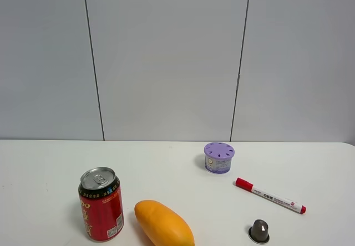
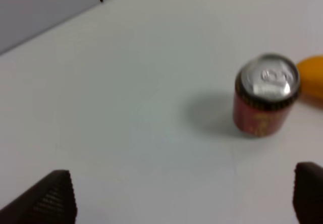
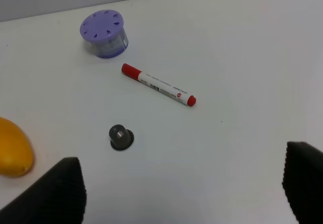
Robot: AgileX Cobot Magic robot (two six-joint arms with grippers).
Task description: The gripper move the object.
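On the white table (image 1: 50, 157), the red can (image 1: 101, 204) is stood upright just beside the mango (image 1: 164, 224). The left gripper (image 2: 184, 196) is held spread and empty, apart from the can; the right gripper (image 3: 184, 188) is likewise spread.

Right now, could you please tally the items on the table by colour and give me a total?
Red: 2, the drink can and the red-capped marker
Orange-yellow: 1, the mango
Purple: 1, the perforated-lid container
Dark grey: 1, the small capsule
Total: 5
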